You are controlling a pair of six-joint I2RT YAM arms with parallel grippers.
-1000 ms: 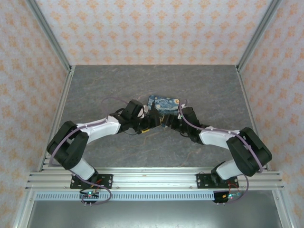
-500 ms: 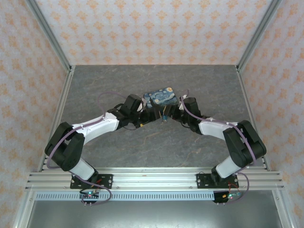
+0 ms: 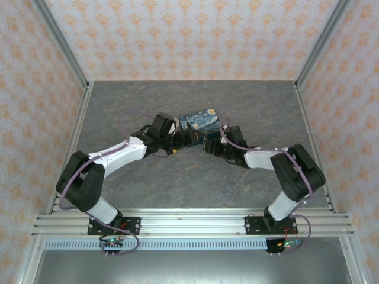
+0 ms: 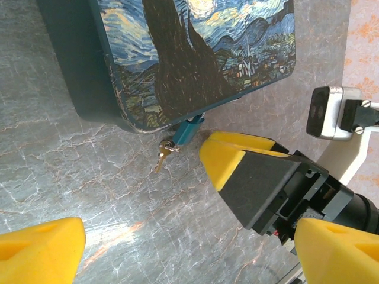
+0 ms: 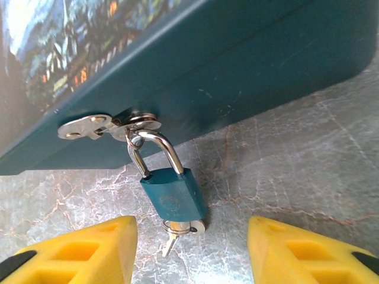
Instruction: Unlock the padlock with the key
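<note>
Both arms stretch low, elbows out, meeting at the painted tin (image 3: 201, 120). The right gripper (image 5: 189, 248) stands parted either side of the padlock (image 5: 174, 198); the left gripper (image 4: 189, 260) gapes wide.

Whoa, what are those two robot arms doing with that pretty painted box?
They are trying to unlock it. A blue padlock hangs from the latch on the painted box, and a key sits in its bottom. The right gripper is open, one finger on each side of the padlock, not touching it. The left gripper is open too, next to the box. The padlock looks shut.
</note>
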